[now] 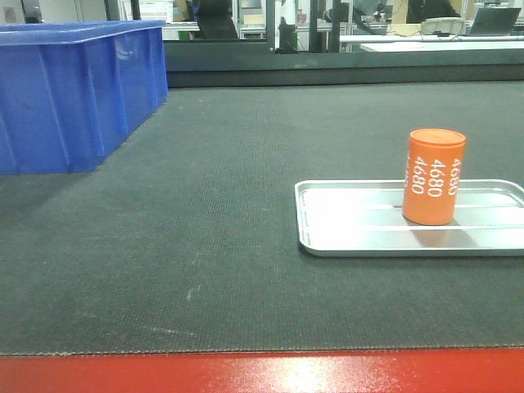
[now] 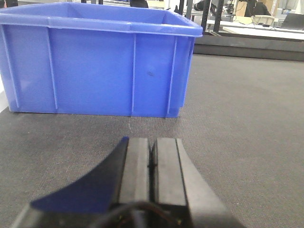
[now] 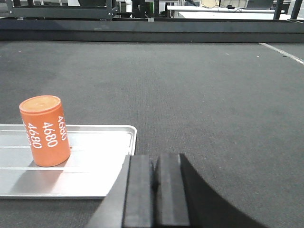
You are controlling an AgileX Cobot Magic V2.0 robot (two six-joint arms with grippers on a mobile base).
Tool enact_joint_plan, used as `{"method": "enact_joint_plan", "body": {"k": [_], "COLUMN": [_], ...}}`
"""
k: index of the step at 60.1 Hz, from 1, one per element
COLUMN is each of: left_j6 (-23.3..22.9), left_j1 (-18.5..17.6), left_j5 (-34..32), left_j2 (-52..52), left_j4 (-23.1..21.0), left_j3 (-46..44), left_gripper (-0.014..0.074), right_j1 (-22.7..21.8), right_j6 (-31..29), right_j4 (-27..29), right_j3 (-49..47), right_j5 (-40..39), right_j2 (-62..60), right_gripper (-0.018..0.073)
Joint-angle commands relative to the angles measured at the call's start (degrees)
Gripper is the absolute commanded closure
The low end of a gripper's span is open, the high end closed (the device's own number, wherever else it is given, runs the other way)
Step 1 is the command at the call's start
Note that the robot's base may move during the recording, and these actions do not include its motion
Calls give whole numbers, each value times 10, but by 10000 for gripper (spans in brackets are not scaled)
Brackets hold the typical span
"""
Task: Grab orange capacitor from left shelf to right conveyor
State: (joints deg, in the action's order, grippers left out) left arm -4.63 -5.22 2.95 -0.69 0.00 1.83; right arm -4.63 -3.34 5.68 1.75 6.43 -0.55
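The orange capacitor (image 1: pixel 434 176) stands upright on a shallow silver tray (image 1: pixel 352 229) that lies on the dark grey conveyor belt (image 1: pixel 213 205) with its red front edge (image 1: pixel 246 372). It also shows in the right wrist view (image 3: pixel 45 130), on the tray (image 3: pixel 95 171), left of and a little beyond my right gripper (image 3: pixel 154 159), which is shut and empty. My left gripper (image 2: pixel 152 142) is shut and empty, low over the belt (image 2: pixel 237 123), facing the blue bin (image 2: pixel 95 61). The left shelf is out of view.
A blue plastic bin (image 1: pixel 74 90) stands on the belt at the back left. A dark raised rail (image 1: pixel 344 61) bounds the belt's far side, with workbenches behind it.
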Motion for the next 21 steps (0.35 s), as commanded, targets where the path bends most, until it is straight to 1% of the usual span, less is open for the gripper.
{"method": "enact_joint_plan", "body": {"k": [1, 21], "left_j6": [0, 0], "left_j1": [0, 0], "left_j5": [-51, -51], "left_j2": [-11, -11], "left_j4": [0, 0], "left_j3": [-3, -3], "left_gripper": [701, 701], "right_j1": [-3, -3], "right_j6": [0, 0], "right_j4": [0, 0], "right_j3": [2, 2], "right_j5": [-56, -56], "right_j2": [-12, -12], "right_gripper": [510, 510]}}
